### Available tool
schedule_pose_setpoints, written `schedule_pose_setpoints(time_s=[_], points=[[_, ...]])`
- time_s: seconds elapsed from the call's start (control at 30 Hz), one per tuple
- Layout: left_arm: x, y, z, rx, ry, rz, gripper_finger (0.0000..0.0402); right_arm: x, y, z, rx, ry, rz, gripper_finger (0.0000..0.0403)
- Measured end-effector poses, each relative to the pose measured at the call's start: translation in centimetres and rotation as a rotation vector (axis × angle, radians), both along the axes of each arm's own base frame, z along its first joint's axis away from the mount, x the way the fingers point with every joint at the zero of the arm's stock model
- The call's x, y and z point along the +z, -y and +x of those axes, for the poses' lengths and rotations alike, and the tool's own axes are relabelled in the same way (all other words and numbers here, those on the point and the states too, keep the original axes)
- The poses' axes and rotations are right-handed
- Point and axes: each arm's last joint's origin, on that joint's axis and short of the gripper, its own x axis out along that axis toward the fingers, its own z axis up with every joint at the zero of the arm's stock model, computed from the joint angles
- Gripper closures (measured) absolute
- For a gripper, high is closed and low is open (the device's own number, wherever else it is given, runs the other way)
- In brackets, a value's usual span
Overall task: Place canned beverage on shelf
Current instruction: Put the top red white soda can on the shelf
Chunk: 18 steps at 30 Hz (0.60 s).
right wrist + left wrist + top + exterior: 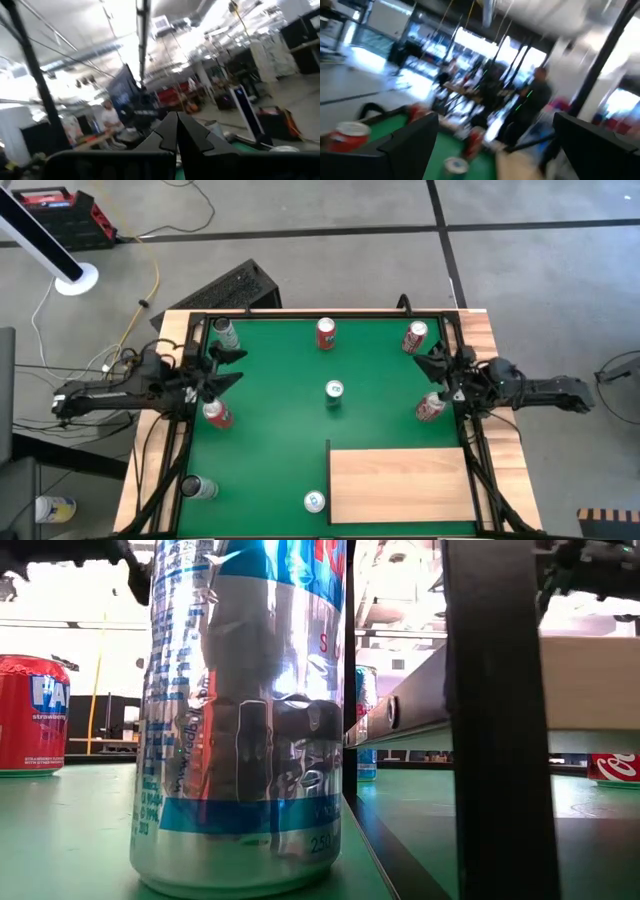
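The shelf point(400, 483), a flat pale wood panel, lies at five o'clock on the green mat point(270, 410). Eight cans stand scattered around, none on it.

Look at the big silver can point(245, 710) filling the left of the low view: you can read "250" near its base. On the red can point(33, 712) at the far left edge, you'll make out "strawberry".

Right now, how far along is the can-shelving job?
Nothing looks done: the shelf is bare and eight cans, such as the centre can, stand on the green mat. The open left gripper and the shut right gripper hold nothing. Every placement remains.
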Motion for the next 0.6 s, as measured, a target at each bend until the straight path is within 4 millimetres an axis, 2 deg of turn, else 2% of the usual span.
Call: schedule_pose_setpoints(time_s=[0.17, 0.3, 0.37, 0.43, 0.6], points=[[3.6, -1.4, 1.9, 0.085, -0.208, 0.053, 0.0022, 3.3, 0.7, 2.5, -0.054, -0.190, 0.001, 0.0365], [5.7, -2.4, 3.5, 0.095, -0.382, 0.160, 0.0022, 6.1, 2.1, 3.6, -0.239, -0.505, 0.058, 0.0361], [6.2, -2.8, 4.4, 0.093, -0.472, 0.223, 0.0022, 7.4, 3.0, 3.5, -0.335, -0.680, 0.106, 0.0354], [6.3, -3.0, 5.3, 0.073, -0.537, 0.273, 0.0022, 9.0, 3.9, 3.4, -0.405, -0.785, 0.162, 0.0344], [5.8, -3.6, 7.3, 0.048, -0.602, 0.249, 0.0022, 11.4, 6.5, 3.8, -0.553, -1.014, 0.271, 0.0303]])
